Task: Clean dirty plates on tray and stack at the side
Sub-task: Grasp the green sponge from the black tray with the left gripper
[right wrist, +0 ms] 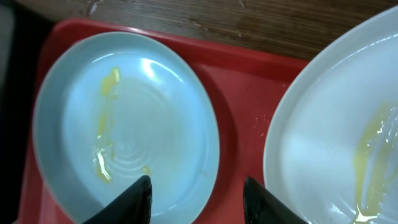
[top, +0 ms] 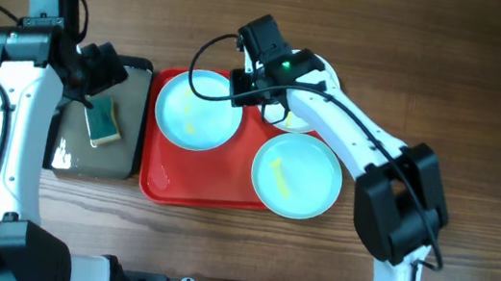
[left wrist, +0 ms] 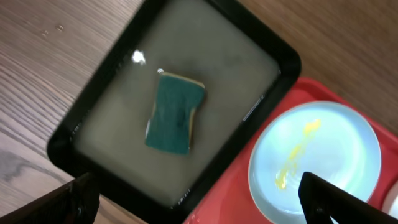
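Red tray (top: 168,174), mid-frame: upper-left mint plate (top: 198,109) & lower-right mint plate (top: 296,174), both smeared yellow; white plate (top: 295,122) mostly under arm. Black tray (top: 112,163), left: green sponge (top: 104,121). Left gripper (left wrist: 199,199) wide open, empty. Right gripper (right wrist: 198,199) open, empty, over upper-left plate's rim.

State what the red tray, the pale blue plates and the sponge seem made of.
Red tray: likely plastic, smooth, faintly shiny, with moulded rounded corners. Pale blue plates: glossy, with bright glints; ceramic or melamine, cannot tell. Sponge: soft foam, yellowish, under a matte dark green scouring layer.
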Controlling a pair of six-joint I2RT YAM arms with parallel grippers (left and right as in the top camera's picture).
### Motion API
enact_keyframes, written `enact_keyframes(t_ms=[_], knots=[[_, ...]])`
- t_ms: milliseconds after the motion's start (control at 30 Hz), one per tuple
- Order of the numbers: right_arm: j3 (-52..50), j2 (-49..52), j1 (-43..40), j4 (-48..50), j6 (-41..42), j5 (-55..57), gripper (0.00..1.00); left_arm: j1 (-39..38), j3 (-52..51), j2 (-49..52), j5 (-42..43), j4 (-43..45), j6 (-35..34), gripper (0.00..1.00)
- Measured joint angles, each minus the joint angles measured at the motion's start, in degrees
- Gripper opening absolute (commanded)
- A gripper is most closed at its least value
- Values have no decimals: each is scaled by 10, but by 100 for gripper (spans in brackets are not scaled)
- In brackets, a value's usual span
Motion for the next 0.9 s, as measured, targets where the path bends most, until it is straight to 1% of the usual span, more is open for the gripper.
enact_keyframes(t_ms=[167, 333, 433, 533, 567, 667, 800, 900], knots=[[1, 32, 0, 38, -6, 22, 32, 16, 0, 6, -13, 9, 0, 99], [2, 59, 0, 48, -10, 24, 31, 42, 0, 8, -14, 13, -1, 100], [2, 71, 1, 47, -7, 24, 26, 47, 0, 8, -15, 13, -1, 100], [2, 71, 6, 42, 13, 24, 11, 47, 0, 23, -17, 15, -1, 100], [2, 71, 9, 36, 21, 24, 9, 47, 0, 31, -17, 15, -1, 100], [2, 71, 22, 0, 52, 24, 9, 47, 0, 55, -17, 15, -1, 100], [2, 71, 42, -13, 75, 24, 9, 47, 0, 77, -17, 15, -1, 100], [-3, 71, 44, -11, 94, 24, 9, 48, 0, 97, -15, 15, -2, 87]])
